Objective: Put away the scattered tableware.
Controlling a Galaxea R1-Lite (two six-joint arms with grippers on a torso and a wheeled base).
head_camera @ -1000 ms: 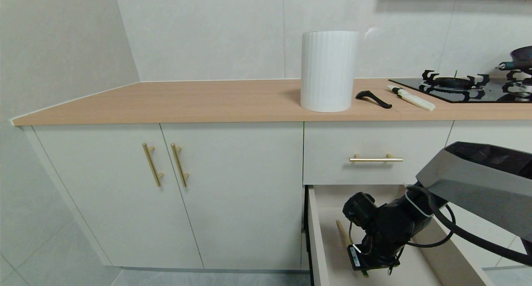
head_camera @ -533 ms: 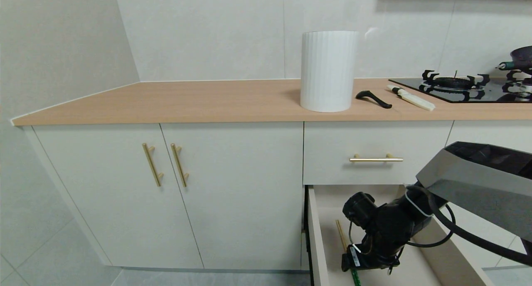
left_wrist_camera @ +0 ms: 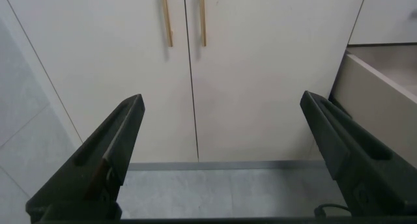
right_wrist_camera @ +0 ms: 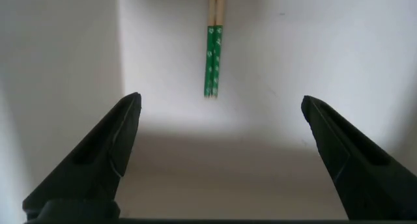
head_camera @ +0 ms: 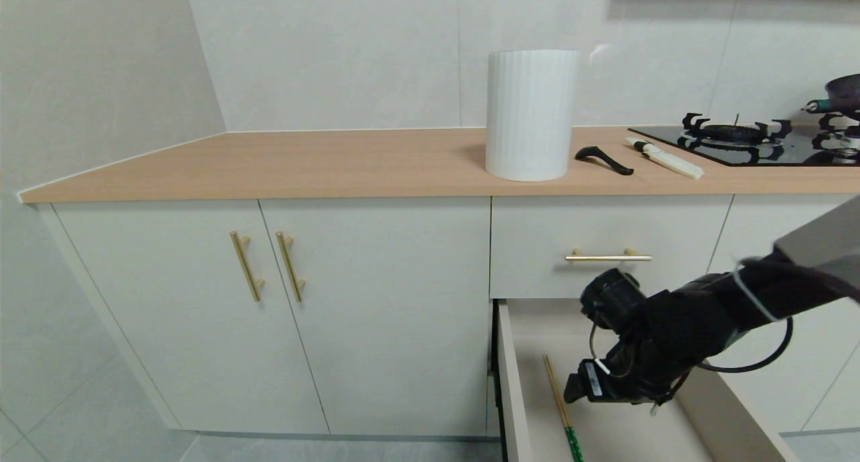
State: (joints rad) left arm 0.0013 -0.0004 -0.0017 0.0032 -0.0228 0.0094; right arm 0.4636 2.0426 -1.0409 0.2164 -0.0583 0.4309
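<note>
We find the chopsticks [head_camera: 561, 408] lying in the open drawer [head_camera: 510, 381], lower right of the head view, near its left wall. The right gripper [head_camera: 576, 389] hangs just beside them, fingers [right_wrist_camera: 98, 165] spread and empty. The left gripper [left_wrist_camera: 221, 159] likewise gapes. Risk: on withdrawal the wrist may strike the closed drawer [head_camera: 605, 234] above, or a finger may drag the chopsticks.

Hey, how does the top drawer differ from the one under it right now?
The top drawer is shut; the lower drawer is pulled out. The top drawer shows its front and gold handle; the lower drawer shows its inside, where chopsticks lie, with the open right gripper over it. Both sit in one column under the counter.
</note>
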